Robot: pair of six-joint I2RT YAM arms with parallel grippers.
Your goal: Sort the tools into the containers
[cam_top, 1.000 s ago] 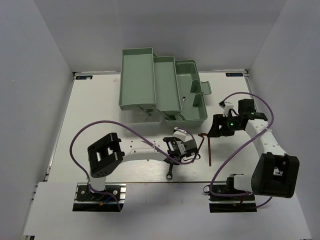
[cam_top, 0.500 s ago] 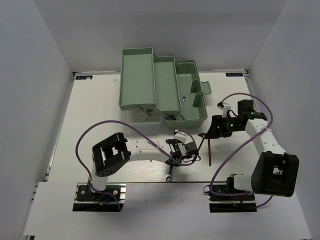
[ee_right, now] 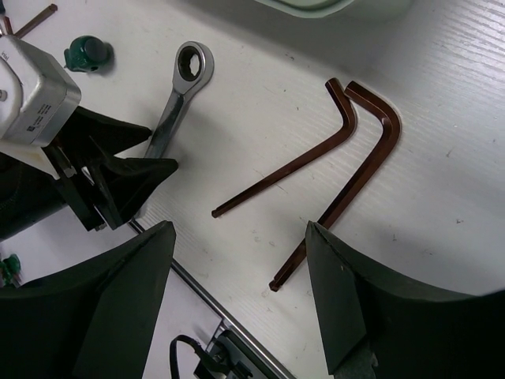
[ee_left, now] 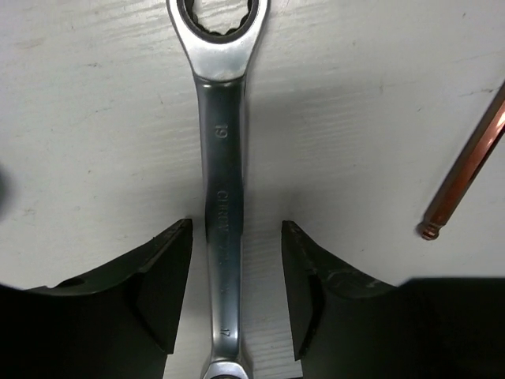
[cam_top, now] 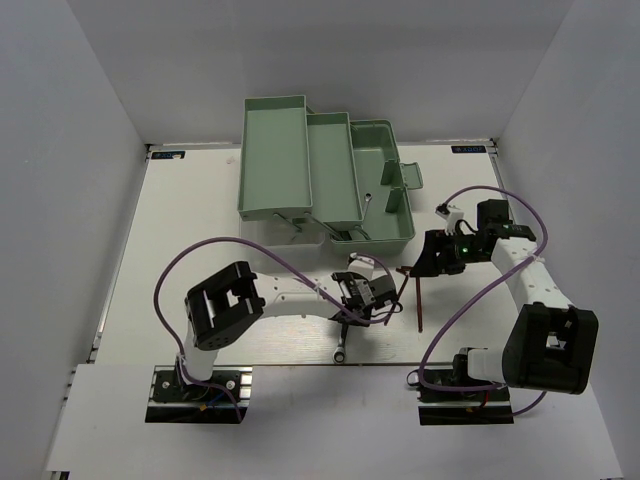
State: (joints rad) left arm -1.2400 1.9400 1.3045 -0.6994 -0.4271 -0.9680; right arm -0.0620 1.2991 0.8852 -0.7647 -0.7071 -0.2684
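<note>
Bright diffuse light; soft shadows; wrist views sharp, near edges blurred.

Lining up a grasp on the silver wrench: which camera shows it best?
Left wrist: the wrench runs down the frame between the left tool's open fingers, gaps either side. Right wrist shows only its ring end and some shaft. Top view shows just its near tip.

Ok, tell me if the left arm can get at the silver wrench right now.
Probably yes: the left claw sits open astride the wrench shaft, a finger on either side, nothing between.
</note>
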